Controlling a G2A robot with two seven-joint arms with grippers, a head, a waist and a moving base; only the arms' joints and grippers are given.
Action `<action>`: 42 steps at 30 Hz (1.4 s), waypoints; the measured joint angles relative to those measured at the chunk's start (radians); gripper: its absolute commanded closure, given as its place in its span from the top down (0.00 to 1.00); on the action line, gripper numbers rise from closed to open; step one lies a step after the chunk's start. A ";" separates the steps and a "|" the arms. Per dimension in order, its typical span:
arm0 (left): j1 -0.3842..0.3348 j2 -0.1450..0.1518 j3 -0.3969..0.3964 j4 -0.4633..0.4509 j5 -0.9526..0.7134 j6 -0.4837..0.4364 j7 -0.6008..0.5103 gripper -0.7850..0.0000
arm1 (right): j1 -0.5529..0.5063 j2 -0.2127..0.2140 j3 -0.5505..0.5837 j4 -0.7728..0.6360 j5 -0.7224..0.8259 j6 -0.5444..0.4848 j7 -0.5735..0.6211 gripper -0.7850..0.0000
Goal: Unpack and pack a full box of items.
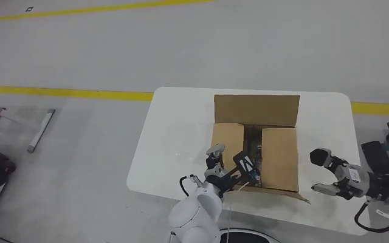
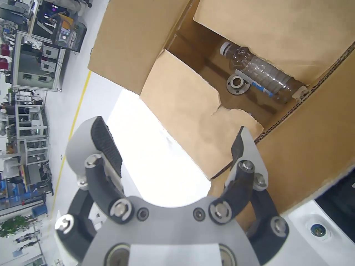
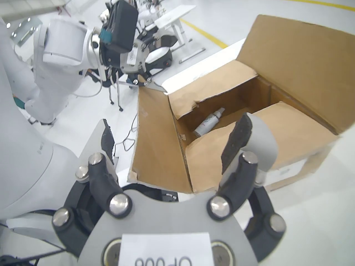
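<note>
White table [image 1: 176, 140] on grey floor with yellow lines. Cardboard box [image 1: 255, 109] on table, far flap raised, two side flaps folded inward, gap between them. Through gap: clear plastic bottle [image 2: 263, 76] lying on box floor, metal flange [image 2: 236, 83] just beside it. My left gripper [image 2: 169, 128] over box's near left corner, jaws wide, holding nothing. My right gripper [image 1: 319, 173] beside box's right side, jaws wide, empty.
</note>
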 measured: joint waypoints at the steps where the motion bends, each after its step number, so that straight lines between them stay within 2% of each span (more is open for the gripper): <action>1: 0.002 0.001 0.001 -0.002 0.000 -0.007 -0.001 1.00 | 0.001 0.000 0.000 0.014 0.002 0.000 -0.015 0.18; 3: 0.007 0.003 0.002 -0.009 0.000 -0.019 -0.002 1.00 | 0.005 -0.002 -0.013 0.039 0.009 0.000 -0.046 0.00; 9: 0.027 0.009 0.000 -0.029 0.001 -0.034 -0.004 1.00 | 0.043 -0.010 -0.131 0.050 0.003 0.000 -0.065 0.00; 17: 0.041 0.014 -0.010 -0.068 -0.004 -0.008 -0.011 1.00 | 0.113 -0.007 -0.310 0.032 -0.040 0.000 0.067 0.00; 23: 0.034 0.015 -0.025 -0.090 -0.020 0.024 -0.018 1.00 | 0.156 0.008 -0.393 0.031 -0.026 0.000 0.166 0.00; 28: 0.016 0.014 -0.028 -0.084 -0.017 0.053 -0.019 1.00 | 0.189 0.015 -0.448 0.058 -0.060 0.000 0.197 0.00; 31: 0.005 0.013 -0.023 -0.071 -0.017 0.065 -0.018 1.00 | 0.213 0.014 -0.476 0.085 -0.125 0.000 0.177 0.00; 38: -0.004 0.012 -0.019 -0.061 -0.016 0.081 -0.014 1.00 | 0.242 0.009 -0.532 0.107 -0.226 0.000 0.040 0.00; 42: -0.004 0.012 -0.019 -0.061 -0.016 0.081 -0.015 1.00 | 0.246 0.017 -0.485 0.120 -0.233 0.000 -0.093 0.00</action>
